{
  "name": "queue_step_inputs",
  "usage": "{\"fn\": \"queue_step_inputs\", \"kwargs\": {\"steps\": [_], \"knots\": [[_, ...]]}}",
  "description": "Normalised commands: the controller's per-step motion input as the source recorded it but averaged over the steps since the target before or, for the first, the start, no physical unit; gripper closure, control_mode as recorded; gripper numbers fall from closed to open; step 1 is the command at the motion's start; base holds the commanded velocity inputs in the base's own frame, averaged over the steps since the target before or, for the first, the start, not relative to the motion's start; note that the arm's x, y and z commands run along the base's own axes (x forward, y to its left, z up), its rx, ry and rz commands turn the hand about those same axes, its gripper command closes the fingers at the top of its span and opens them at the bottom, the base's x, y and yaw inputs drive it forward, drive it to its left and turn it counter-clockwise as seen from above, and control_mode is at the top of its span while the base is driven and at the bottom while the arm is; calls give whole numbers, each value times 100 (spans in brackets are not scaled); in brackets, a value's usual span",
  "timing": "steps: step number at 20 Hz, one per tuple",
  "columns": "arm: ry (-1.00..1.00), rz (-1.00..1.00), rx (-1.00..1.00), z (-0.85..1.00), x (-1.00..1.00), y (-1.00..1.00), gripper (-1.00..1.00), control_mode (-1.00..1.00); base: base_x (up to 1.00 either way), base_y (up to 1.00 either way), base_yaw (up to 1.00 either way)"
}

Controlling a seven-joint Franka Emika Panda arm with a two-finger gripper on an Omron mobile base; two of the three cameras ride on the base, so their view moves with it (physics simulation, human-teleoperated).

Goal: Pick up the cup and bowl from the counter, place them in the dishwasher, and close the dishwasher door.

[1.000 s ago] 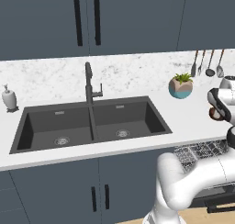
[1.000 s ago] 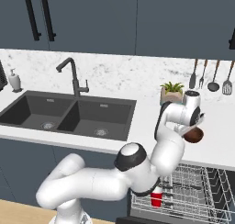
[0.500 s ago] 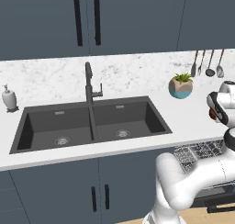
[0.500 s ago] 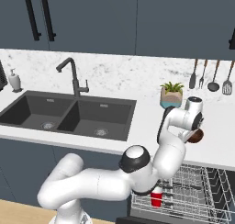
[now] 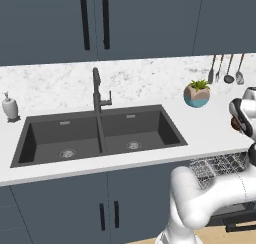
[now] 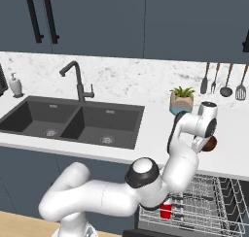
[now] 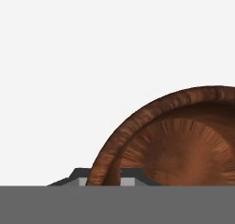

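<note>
The hand view shows the brown bowl (image 7: pixel 183 140) at close range on the white surface (image 7: pixel 92 58), its rim running between the two dark fingertips (image 7: pixel 69 178) of the claw (image 7: pixel 108 179); the claw appears clamped on that rim. The right base view shows the bowl (image 6: pixel 210 144) near the front edge of the surface, toward its right end, under the hand. That view also shows the dishwasher (image 6: pixel 209 207) open below, its wire rack holding the red cup (image 6: pixel 166 211). The left base view shows the double sink (image 5: pixel 100 135) empty. No writing is readable.
</note>
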Motion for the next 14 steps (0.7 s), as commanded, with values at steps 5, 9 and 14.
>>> {"fn": "queue_step_inputs", "kwargs": {"steps": [5,9,14], "knots": [[2,1,0,39,-100,40,100,-100,0,0,0],[9,0,0,13,-100,28,100,-100,0,0,0],[14,1,0,4,-100,4,100,-100,0,0,0]]}}
